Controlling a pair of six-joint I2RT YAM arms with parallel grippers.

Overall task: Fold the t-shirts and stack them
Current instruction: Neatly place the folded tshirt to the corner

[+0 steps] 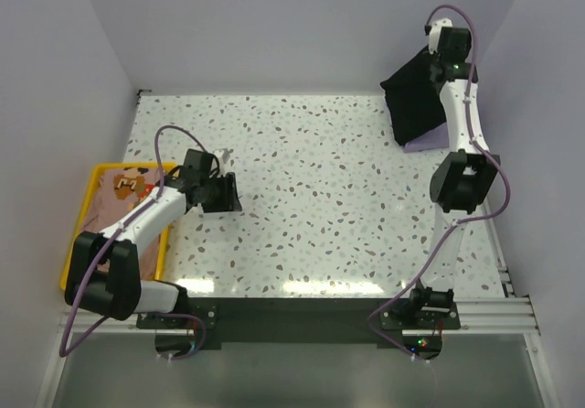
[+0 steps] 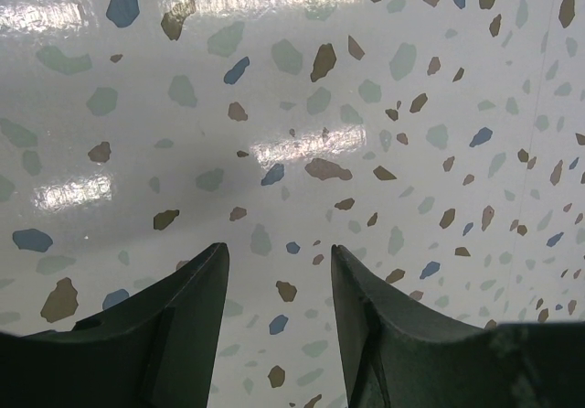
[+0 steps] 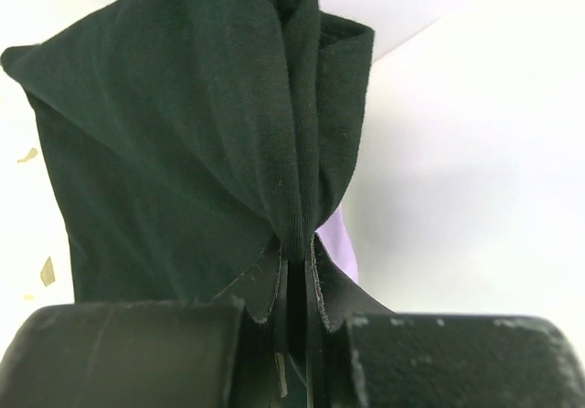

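Observation:
My right gripper [image 3: 297, 243] is shut on a fold of the black t-shirt [image 3: 174, 143] and holds it lifted at the far right of the table [image 1: 413, 92]. The lavender-purple t-shirt [image 1: 430, 139] lies under it, only its edge showing; a sliver shows in the right wrist view [image 3: 338, 239]. The peach-tan t-shirt [image 1: 123, 193] with brown-red print lies in the yellow tray [image 1: 75, 243] at the left. My left gripper [image 2: 277, 257] is open and empty, just above the bare speckled tabletop, right of the tray [image 1: 219, 193].
The speckled white table [image 1: 311, 198] is walled by pale panels at the back and sides. A metal rail [image 1: 494, 312] runs along the near edge by the arm bases.

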